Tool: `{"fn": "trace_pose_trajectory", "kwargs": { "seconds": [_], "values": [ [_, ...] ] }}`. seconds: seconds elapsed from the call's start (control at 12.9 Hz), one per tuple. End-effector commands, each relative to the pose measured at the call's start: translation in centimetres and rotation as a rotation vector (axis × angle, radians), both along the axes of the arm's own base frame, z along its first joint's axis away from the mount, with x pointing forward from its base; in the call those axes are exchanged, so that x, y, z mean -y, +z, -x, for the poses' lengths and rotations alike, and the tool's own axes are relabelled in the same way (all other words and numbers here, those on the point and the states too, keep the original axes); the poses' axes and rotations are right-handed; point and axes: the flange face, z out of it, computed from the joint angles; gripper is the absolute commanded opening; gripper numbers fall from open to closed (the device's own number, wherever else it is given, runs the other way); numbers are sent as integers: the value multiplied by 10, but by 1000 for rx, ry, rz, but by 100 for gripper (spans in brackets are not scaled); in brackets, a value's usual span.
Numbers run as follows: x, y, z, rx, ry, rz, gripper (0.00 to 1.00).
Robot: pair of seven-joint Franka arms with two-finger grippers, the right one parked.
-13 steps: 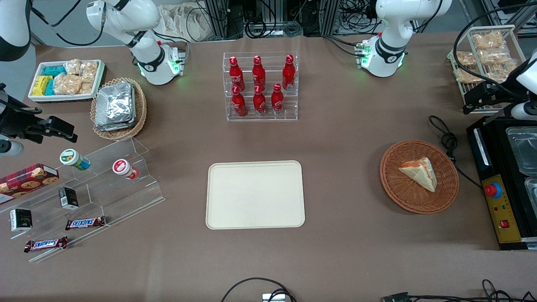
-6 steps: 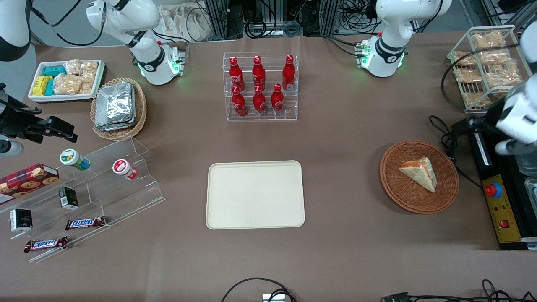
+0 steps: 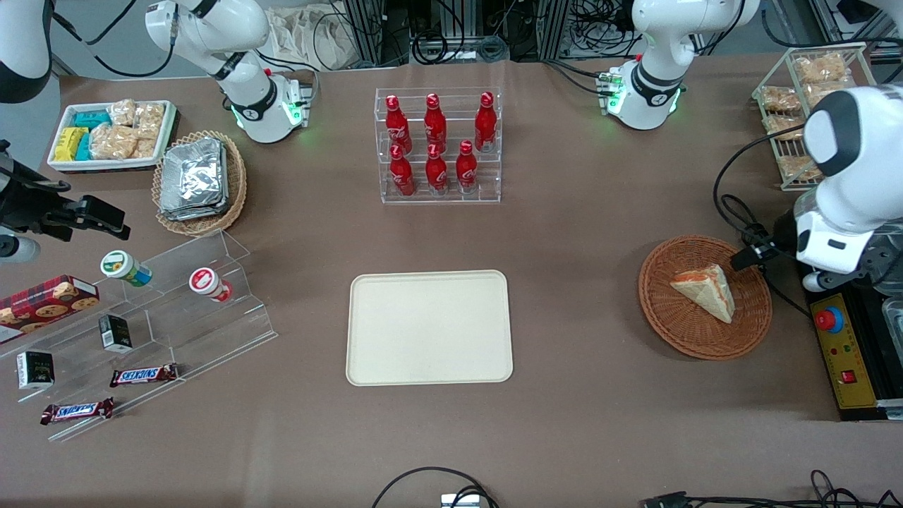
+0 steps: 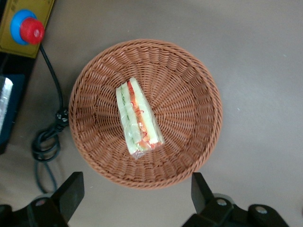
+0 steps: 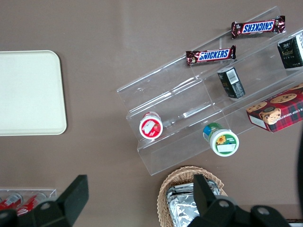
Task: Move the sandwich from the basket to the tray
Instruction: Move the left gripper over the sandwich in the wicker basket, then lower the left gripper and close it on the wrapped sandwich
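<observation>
The sandwich (image 3: 705, 291), a pale wedge with red and green filling, lies in the round reddish-brown basket (image 3: 663, 310) toward the working arm's end of the table. In the left wrist view the sandwich (image 4: 137, 118) rests near the middle of the basket (image 4: 199, 94). My left gripper (image 3: 818, 271) hovers high beside the basket's rim, apart from it. Its fingers (image 4: 71, 191) stand wide apart, so the gripper (image 4: 135, 194) is open and holds nothing. The cream tray (image 3: 429, 328) lies bare at the table's middle; the right wrist view also shows the tray (image 5: 28, 92).
A black machine with a red stop button (image 3: 829, 319) and a coiled black cable (image 3: 753, 236) flank the basket. A rack of red bottles (image 3: 437, 144) stands farther from the camera than the tray. A wire rack of snacks (image 3: 797, 113) sits near the working arm.
My left arm has swung in from the table's end and come toward the basket. The sandwich, basket and tray have not moved.
</observation>
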Motion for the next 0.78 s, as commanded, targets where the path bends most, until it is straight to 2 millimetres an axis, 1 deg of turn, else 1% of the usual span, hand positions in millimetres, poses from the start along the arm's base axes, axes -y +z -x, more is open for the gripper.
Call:
{"fn": "trace_pose_trajectory", "kwargs": {
  "seconds": [0.0,0.16,0.47,0.7],
  "values": [
    [0,-29,19,32,119,-10,100],
    [0,-52,24,29,174,-10,100],
    [-1,-97,27,35,292,-9,100],
    [1,-123,23,50,340,-6,100]
  ]
}}
